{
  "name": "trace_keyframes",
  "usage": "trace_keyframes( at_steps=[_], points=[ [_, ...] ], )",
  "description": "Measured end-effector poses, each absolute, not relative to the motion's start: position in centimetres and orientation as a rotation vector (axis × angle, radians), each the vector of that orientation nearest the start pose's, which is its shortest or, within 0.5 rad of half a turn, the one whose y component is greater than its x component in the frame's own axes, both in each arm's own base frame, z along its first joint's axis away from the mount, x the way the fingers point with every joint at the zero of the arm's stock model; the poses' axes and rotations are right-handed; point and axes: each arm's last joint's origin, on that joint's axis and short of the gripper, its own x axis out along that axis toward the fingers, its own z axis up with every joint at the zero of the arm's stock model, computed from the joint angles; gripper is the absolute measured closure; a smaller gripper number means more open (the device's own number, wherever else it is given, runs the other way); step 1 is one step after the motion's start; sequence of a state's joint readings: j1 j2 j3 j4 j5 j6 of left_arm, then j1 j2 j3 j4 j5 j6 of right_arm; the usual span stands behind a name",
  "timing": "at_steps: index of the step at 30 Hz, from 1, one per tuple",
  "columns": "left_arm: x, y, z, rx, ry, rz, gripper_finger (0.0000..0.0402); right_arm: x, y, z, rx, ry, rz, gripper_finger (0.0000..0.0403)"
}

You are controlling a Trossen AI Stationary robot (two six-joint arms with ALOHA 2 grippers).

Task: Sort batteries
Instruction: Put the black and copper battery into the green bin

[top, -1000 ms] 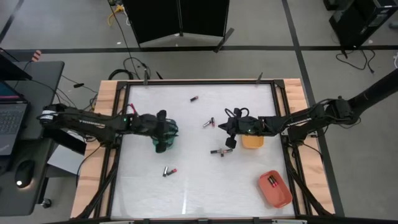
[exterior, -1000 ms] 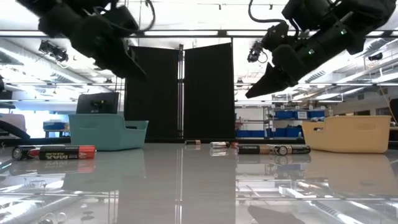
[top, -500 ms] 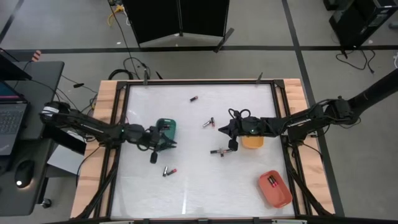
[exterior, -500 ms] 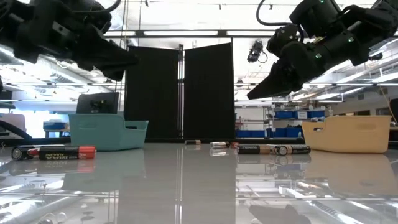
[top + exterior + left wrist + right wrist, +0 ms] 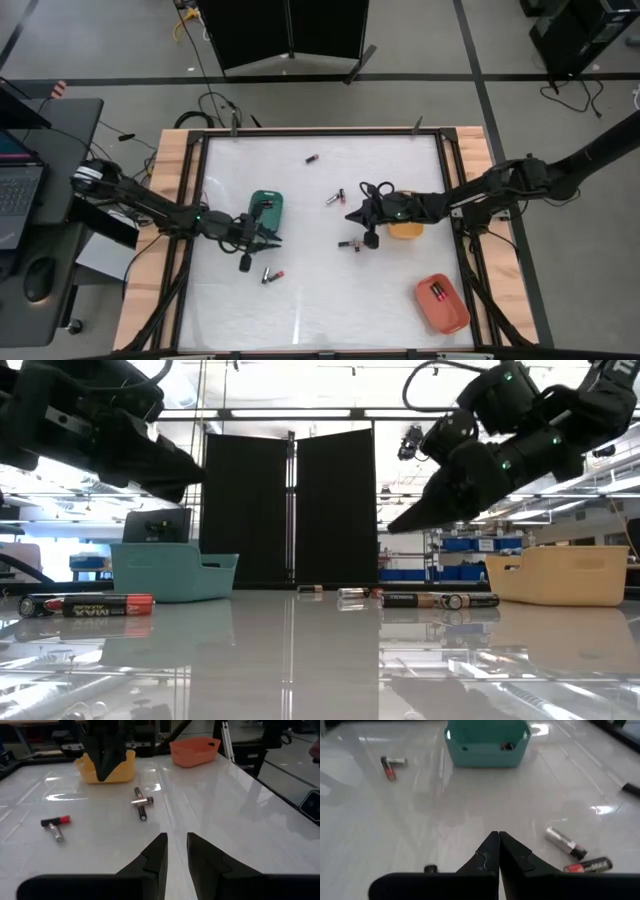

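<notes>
left tool (image 5: 243, 262) has swung off the green tray (image 5: 267, 207), fingers narrowly parted and empty, heading for two batteries (image 5: 272, 274); right tool (image 5: 371, 239) pinched shut, empty.

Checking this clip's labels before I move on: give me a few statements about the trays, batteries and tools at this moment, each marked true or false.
1. The orange oval tray near the table's front right holds batteries. True.
2. The right tool is shut and holds nothing. True.
3. The small green plastic tray sits on the right half of the table. False: it sits on the left half, near the left tool.
4. The left tool grips a battery. False: its fingers are slightly apart with nothing between them.
5. A pair of small cylindrical batteries lies on the table in front of the left tool. True.
6. The yellow tray is stacked on the orange one. False: they stand apart.
</notes>
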State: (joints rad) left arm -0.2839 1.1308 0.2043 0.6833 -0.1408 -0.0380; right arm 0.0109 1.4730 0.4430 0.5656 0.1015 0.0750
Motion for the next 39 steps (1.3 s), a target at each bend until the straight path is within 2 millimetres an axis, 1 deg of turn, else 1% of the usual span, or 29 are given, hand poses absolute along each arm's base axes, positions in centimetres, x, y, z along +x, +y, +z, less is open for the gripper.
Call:
trace_keyframes(
  at_steps=[3, 6, 8, 11, 15, 18, 20, 22, 27, 30, 34, 39],
  points=[
    [19.4, -5.2, 15.3, -0.008, 0.26, -0.133, 0.0324, 25.8, 0.0, 13.7, 0.05, 0.502, -0.097, 0.0391],
    [20.1, -5.4, 14.8, -0.022, 0.284, -0.126, 0.0327, 25.1, 0.2, 13.8, 0.07, 0.573, -0.07, 0.0389],
    [20.8, -5.6, 14.8, -0.019, 0.297, -0.127, 0.0333, 24.5, 0.4, 14.6, 0.093, 0.621, -0.06, 0.0388],
    [21.7, -5.9, 14.9, 0.008, 0.297, -0.137, 0.0343, 24.0, 1.0, 16.2, 0.111, 0.687, -0.052, 0.0388],
    [22.7, -6.2, 15.3, 0.029, 0.292, -0.146, 0.0355, 23.8, 1.9, 18.0, 0.118, 0.77, -0.03, 0.0387],
    [23.3, -6.5, 15.4, 0.026, 0.299, -0.179, 0.0364, 23.8, 2.8, 18.5, 0.138, 0.838, -0.022, 0.0382],
    [23.5, -6.5, 15.3, 0.027, 0.31, -0.189, 0.0371, 23.8, 3.4, 18.5, 0.157, 0.891, -0.022, 0.0373],
    [23.5, -6.5, 15.4, 0.031, 0.309, -0.191, 0.0376, 23.6, 4.0, 18.3, 0.173, 0.944, -0.024, 0.0362],
    [23.7, -6.1, 15.4, 0.041, 0.308, -0.183, 0.0381, 23.5, 5.0, 17.9, 0.193, 0.979, -0.016, 0.0317],
    [23.7, -5.6, 15.3, 0.014, 0.32, -0.225, 0.0381, 23.7, 5.1, 17.5, 0.201, 0.994, -0.03, 0.0282],
    [23.9, -5.0, 15.3, 0.003, 0.325, -0.212, 0.0381, 24.0, 5.0, 16.6, 0.212, 1.026, -0.059, 0.024],
    [24.0, -4.6, 15.2, 0.001, 0.327, -0.193, 0.0381, 24.3, 5.0, 15.2, 0.185, 1.077, -0.095, 0.0204]
  ],
)
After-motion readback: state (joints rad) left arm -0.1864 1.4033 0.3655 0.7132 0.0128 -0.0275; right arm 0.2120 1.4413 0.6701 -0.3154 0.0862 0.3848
